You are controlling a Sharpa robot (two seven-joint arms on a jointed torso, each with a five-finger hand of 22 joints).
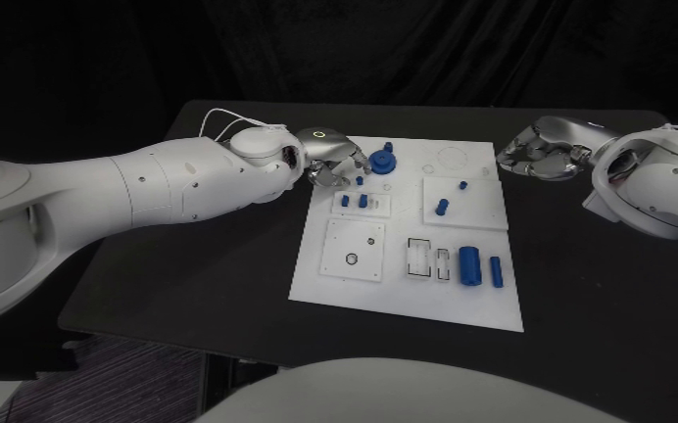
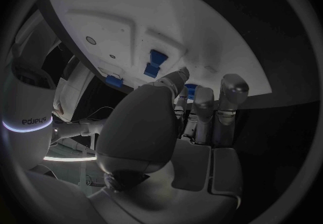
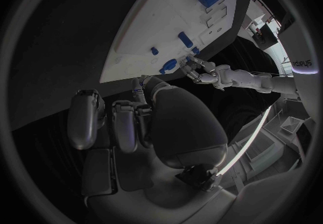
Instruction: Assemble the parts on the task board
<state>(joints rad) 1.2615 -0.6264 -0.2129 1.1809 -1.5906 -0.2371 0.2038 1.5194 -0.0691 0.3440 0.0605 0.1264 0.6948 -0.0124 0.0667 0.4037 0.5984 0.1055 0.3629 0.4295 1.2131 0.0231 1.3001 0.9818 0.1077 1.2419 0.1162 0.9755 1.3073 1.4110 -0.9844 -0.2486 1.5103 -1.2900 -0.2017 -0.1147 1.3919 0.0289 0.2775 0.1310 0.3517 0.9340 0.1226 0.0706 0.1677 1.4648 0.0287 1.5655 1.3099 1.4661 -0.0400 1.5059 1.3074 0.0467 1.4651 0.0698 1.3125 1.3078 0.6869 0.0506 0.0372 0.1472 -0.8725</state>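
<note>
So the task board [image 1: 480, 291] sits mid-table and everything's happening at its far edge. The left hand [image 1: 328, 159] is down at the board's far left corner, fingers curled in just beyond the small blue pegs [image 1: 363, 201] in the little block there, right next to the round blue part [image 1: 381, 162] standing just along the far edge from it. In the left wrist view there's something small and blue right at the fingertips [image 2: 180, 79], but honestly I can't tell if it's actually pinched or just sitting behind them. The right hand [image 1: 549, 157] is parked off the board's far right corner, over the black table [image 1: 184, 276], fingers loosely curled with nothing in them from what I can see. The bigger blue cylinders [image 1: 469, 265] are beside the slots near the board's near right side, untouched. My read: it's mid-pick or mid-seat on one of those small pegs. Next it needs a clean grip and straight alignment over its hole, which looks fiddly.
</note>
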